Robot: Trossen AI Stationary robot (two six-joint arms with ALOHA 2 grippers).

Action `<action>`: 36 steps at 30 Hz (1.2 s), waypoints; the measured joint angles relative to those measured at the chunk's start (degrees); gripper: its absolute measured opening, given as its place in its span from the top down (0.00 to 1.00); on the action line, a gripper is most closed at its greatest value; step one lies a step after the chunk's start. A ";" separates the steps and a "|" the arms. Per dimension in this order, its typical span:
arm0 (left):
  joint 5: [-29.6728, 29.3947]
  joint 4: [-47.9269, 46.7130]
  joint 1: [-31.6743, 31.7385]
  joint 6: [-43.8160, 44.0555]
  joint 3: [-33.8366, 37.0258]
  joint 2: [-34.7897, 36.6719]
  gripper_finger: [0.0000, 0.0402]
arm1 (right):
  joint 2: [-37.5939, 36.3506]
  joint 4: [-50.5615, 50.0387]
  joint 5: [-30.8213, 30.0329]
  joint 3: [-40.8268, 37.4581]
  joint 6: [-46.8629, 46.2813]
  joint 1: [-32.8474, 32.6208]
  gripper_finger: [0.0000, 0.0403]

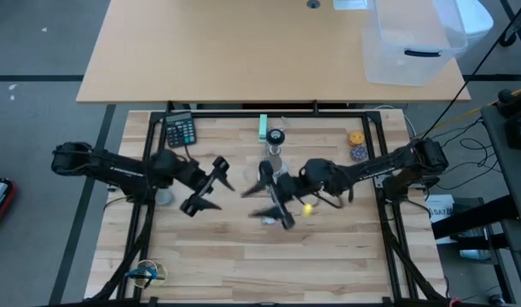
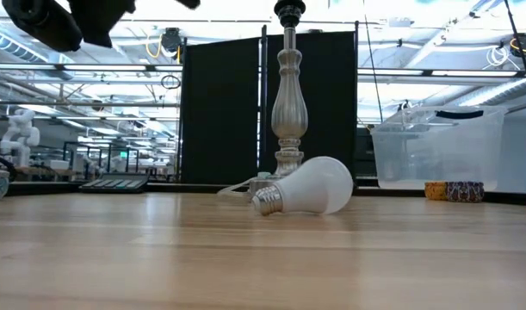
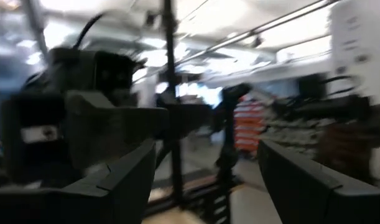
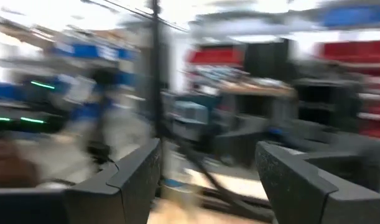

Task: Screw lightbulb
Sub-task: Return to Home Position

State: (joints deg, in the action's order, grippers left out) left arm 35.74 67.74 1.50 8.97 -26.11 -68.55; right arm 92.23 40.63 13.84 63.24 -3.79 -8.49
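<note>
Wooden table (image 2: 116,258) is carrying the lightbulb (image 2: 310,187), lying on its side just in front of the lamp (image 2: 289,103).
Its long axis is running across the table, screw base toward the left arm's side. Both end effectors are hanging released above, the right end effector (image 1: 273,198) apparently nearer than the left end effector (image 1: 206,183).

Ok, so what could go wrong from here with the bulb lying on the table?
The bulb lies loose on its side before the lamp; being round, it might roll. The right gripper, open, hangs close beside the lamp, so pulling back could perhaps clip it. The left gripper, open, is farther off, a smaller worry.
</note>
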 joint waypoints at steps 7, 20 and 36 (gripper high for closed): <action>-7.10 -12.52 5.56 -1.93 0.00 0.85 0.29 | -5.53 -9.88 -3.47 -0.02 4.80 3.52 0.40; -14.18 -36.51 13.13 -9.42 -0.02 18.09 0.55 | -27.08 -37.66 -19.01 0.00 15.77 -0.89 0.47; -24.63 -52.18 14.38 -15.82 -0.02 29.95 0.98 | -45.23 -40.64 -24.33 -13.61 18.94 2.53 0.47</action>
State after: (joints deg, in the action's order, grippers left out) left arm 11.11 15.56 15.88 -6.85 -26.13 -38.60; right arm 47.01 -0.01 -10.49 49.64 15.15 -5.96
